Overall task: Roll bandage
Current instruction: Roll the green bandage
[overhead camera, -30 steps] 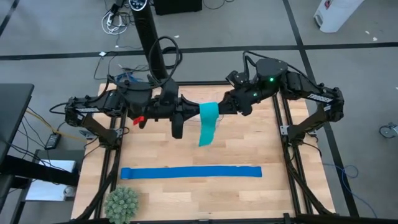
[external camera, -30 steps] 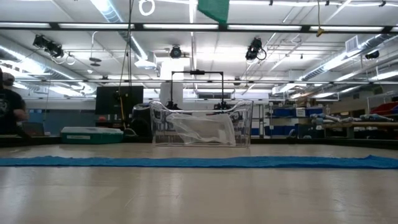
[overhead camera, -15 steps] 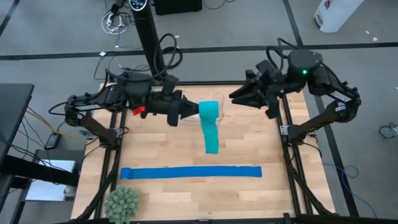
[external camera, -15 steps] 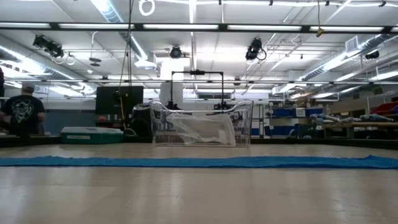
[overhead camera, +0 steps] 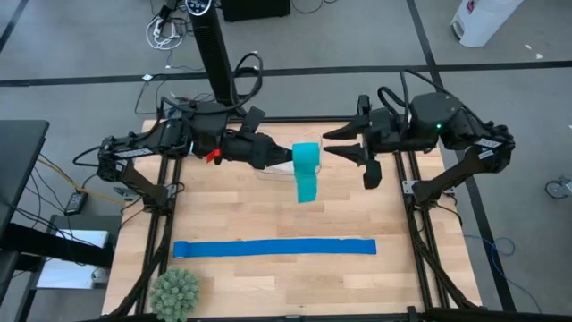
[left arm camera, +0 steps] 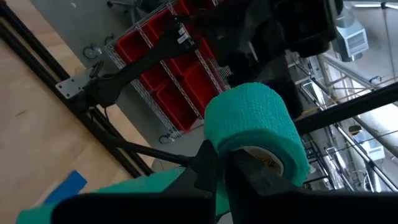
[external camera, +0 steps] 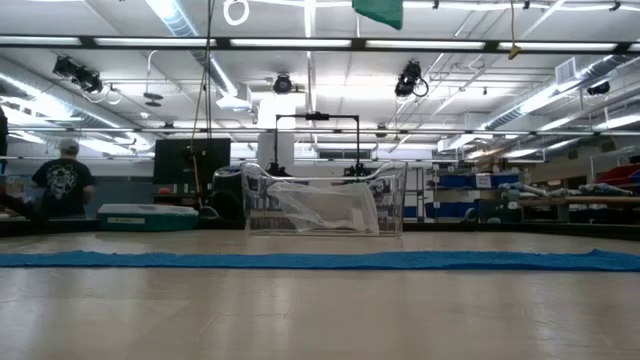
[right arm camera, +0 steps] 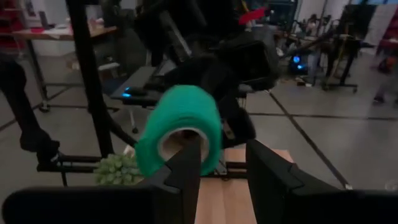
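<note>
The teal bandage [overhead camera: 307, 159] is a partly wound roll held high over the table's far middle, and my left gripper [overhead camera: 288, 158] is shut on it from the left. Its loose tail [overhead camera: 308, 190] hangs down clear of the table; the tail's end [external camera: 378, 10] shows at the top of the low view. My right gripper [overhead camera: 327, 151] stands open just right of the roll, pointing level at its open end [right arm camera: 181, 138]. Whether a fingertip [right arm camera: 194, 149] touches the roll, I cannot tell. My left gripper pinches the roll's wall [left arm camera: 222, 144] at the end that faces it, one finger [left arm camera: 206, 167] outside the roll and the other [left arm camera: 250, 173] seemingly in the hollow core. The fingers come level from the table's left. The roll is lifted clear, its axis level, the tail hanging slack.
A royal-blue strip [overhead camera: 273, 248] lies flat across the near half of the table. A green spiky plant [overhead camera: 174, 292] sits at the near left corner. A clear plastic bin [external camera: 322, 200] stands at the far edge. A person [external camera: 62, 185] stands in the room behind.
My right gripper has come off the bandage, drawn back toward the table's right edge, rolled about its own line, and returned close to the roll. My left gripper has rolled too, turning the roll with it and shifting slightly right; the tail has swung and hangs shorter.
</note>
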`<state>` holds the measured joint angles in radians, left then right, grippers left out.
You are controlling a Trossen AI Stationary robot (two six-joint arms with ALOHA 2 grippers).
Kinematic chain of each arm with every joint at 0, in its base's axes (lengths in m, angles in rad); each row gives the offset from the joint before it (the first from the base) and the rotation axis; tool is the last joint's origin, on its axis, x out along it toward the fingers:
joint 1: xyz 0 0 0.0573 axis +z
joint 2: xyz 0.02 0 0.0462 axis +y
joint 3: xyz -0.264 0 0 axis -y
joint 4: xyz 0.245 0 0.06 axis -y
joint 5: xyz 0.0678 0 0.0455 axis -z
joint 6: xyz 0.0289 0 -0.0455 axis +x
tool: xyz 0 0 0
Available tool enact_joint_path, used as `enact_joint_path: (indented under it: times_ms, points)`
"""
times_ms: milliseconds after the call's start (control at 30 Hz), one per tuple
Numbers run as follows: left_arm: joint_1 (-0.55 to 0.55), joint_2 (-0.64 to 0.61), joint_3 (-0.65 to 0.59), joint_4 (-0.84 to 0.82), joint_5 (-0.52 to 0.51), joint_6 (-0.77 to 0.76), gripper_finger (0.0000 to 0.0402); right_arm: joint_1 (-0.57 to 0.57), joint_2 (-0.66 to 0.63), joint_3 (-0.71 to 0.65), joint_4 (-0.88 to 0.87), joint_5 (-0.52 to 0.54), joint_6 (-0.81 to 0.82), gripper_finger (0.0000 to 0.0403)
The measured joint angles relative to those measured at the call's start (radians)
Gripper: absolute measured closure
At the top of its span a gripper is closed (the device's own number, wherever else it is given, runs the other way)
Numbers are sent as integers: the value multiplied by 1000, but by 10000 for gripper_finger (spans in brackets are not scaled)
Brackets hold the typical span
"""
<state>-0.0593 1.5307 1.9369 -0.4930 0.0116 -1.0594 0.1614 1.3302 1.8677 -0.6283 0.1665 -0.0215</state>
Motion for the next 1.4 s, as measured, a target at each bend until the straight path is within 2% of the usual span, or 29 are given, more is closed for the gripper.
enact_joint_path:
  times_ms: [233, 600, 767, 900, 1033, 1133, 1267, 1400]
  points:
    - [7, 1, 0, -8, 0, -14, 381, 14, 26, 0, 12, -1, -46, 265]
    - [7, 1, 0, -7, 0, -14, 381, 14, 33, 0, 39, 5, -86, 201]
    - [7, 0, 0, -8, 5, -24, 381, 14, 55, 0, 74, -3, -132, 202]
    - [7, 0, 0, -10, 33, -68, 381, 20, 70, 1, 91, -9, -164, 220]
    - [7, 0, 0, -15, 48, -86, 376, 20, 75, 1, 92, -17, -173, 256]
    - [7, 0, 0, -20, 38, -84, 372, 19, 76, 1, 92, -33, -170, 301]
    - [6, 0, 0, -22, 33, -63, 364, 19, 76, 1, 91, -64, -160, 382]
    - [6, 0, 0, -23, 10, -15, 349, 19, 75, 1, 90, -82, -116, 393]
